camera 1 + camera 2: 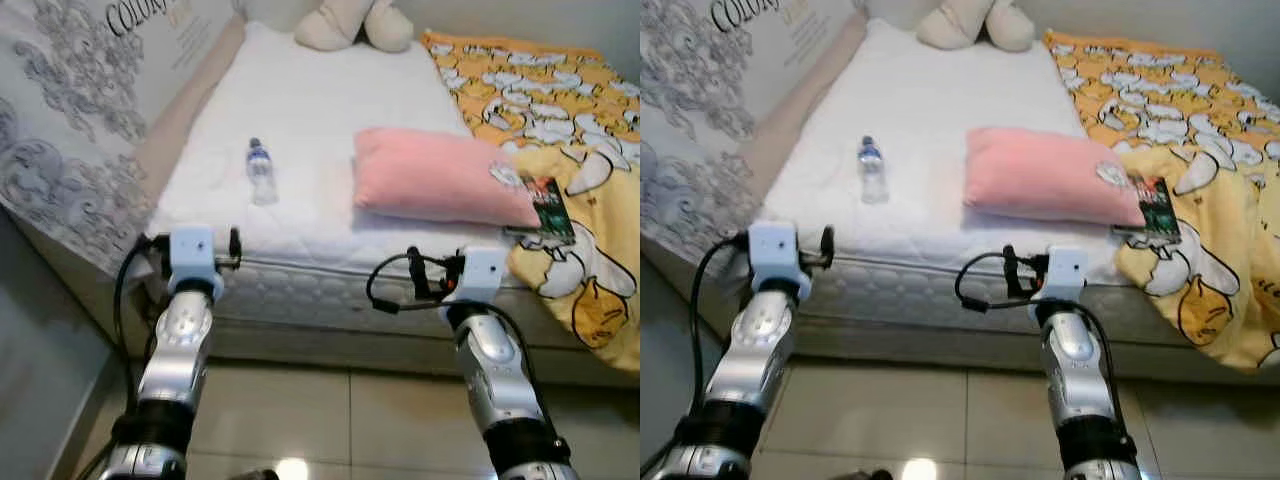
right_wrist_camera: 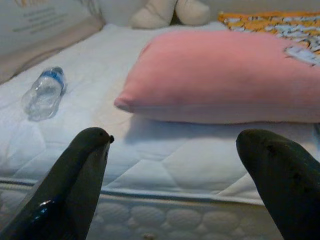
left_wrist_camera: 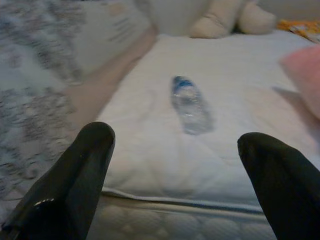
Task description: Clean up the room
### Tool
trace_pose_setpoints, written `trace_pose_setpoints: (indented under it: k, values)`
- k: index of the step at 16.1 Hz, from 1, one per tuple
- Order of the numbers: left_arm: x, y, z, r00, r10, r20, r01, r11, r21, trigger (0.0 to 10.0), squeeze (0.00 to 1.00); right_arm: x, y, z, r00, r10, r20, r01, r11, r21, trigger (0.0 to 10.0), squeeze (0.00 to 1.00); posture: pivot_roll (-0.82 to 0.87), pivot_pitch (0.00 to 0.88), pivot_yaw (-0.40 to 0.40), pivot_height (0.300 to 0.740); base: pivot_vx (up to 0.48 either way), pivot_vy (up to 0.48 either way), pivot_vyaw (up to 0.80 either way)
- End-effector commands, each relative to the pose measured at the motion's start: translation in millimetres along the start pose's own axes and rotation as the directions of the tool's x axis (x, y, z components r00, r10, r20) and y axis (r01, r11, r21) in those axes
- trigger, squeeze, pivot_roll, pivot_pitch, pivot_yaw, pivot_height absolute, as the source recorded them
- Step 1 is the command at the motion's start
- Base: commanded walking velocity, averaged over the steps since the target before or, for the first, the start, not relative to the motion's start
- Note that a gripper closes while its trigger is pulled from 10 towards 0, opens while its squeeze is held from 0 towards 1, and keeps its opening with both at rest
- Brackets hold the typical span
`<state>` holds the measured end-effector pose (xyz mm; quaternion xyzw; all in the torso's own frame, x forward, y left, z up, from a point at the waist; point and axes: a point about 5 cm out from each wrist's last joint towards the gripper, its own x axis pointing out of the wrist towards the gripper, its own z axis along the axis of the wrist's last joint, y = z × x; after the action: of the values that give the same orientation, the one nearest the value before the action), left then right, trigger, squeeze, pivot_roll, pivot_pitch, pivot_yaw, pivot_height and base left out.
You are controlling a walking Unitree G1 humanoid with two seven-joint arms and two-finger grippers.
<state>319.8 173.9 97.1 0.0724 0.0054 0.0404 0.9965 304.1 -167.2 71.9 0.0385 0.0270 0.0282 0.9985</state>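
At the foot of the bed (image 1: 300, 120), the robot stands with both arms raised toward the mattress edge. Its left gripper (image 3: 175, 165) points at a small plastic water bottle (image 1: 260, 171), which lies on its side on the white sheet at about eleven o'clock from the robot, well apart from the fingers; those fingers stand spread wide with nothing between them. Its right gripper (image 2: 172, 165) faces a pink pillow (image 1: 440, 180) at about one o'clock, fingers likewise spread and empty. A dark booklet (image 1: 545, 205) rests just beside the pillow, at the edge of a yellow duck-print blanket (image 1: 540, 90), and a plush toy (image 1: 355, 22) sits at twelve o'clock.

I'd guess the bottle is light, smooth and thin-walled, apt to roll or dent. Taking it across the middle of its body looks safest, squeezing gently.
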Motion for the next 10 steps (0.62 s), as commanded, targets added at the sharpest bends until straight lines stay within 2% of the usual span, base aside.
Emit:
trace_pose_setpoints:
  k: [1,4,5,6,7,8,9,10]
  values:
    - [2.9,-9.8,2,0.999,-0.038,0.003,0.038,0.999,0.015,10.0,0.0,-0.6,-5.9,2,0.999,-0.033,0.014,0.033,0.999,0.01,10.0,0.0,-0.08,0.0,-0.012,0.74,0.0,0.0,0.0]
    - [3.1,-11.0,3,0.997,-0.07,0.006,0.07,0.997,0.018,10.0,0.0,-3.2,-3.6,2,0.999,-0.034,0.026,0.033,0.999,0.017,10.0,0.0,-0.1,0.0,0.009,0.74,0.0,0.0,0.0]
    - [-2.9,-9.2,1,0.992,-0.121,0.029,0.123,0.991,-0.061,10.0,0.0,-8.0,-10.9,3,0.995,-0.089,0.049,0.086,0.994,0.063,10.0,0.0,-0.11,0.0,0.018,0.74,0.0,0.0,0.0]
    - [-4.6,-9.2,1,0.989,-0.142,0.036,0.145,0.985,-0.093,10.0,0.0,-9.6,-13.7,3,0.992,-0.11,0.059,0.104,0.991,0.086,10.0,0.0,-0.11,0.0,0.019,0.74,0.0,0.0,0.0]
    - [-6.3,-8.0,0,0.986,-0.161,0.043,0.166,0.97,-0.178,10.0,0.0,-12.7,-22.5,3,0.983,-0.173,0.061,0.167,0.981,0.097,10.0,0.0,-0.11,0.0,0.019,0.74,0.0,0.0,0.4]
    - [-5.6,-7.5,-1,0.987,-0.16,0.036,0.164,0.957,-0.239,10.0,0.0,-13.7,-25.8,1,0.979,-0.196,0.053,0.189,0.975,0.114,10.0,0.0,-0.11,0.0,0.018,0.74,0.0,0.0,0.0]
    - [-3.2,-7.5,0,0.989,-0.146,0.027,0.146,0.925,-0.351,10.0,0.0,-14.1,-28.1,0,0.979,-0.201,0.044,0.195,0.975,0.104,10.0,0.0,-0.11,0.0,0.016,0.74,0.0,0.0,0.0]
    - [-1.8,-8.7,1,0.99,-0.14,0.023,0.139,0.917,-0.373,10.0,0.0,-13.4,-27.1,0,0.982,-0.185,0.041,0.18,0.979,0.091,10.0,0.0,-0.11,0.0,0.015,0.74,0.0,0.0,0.0]
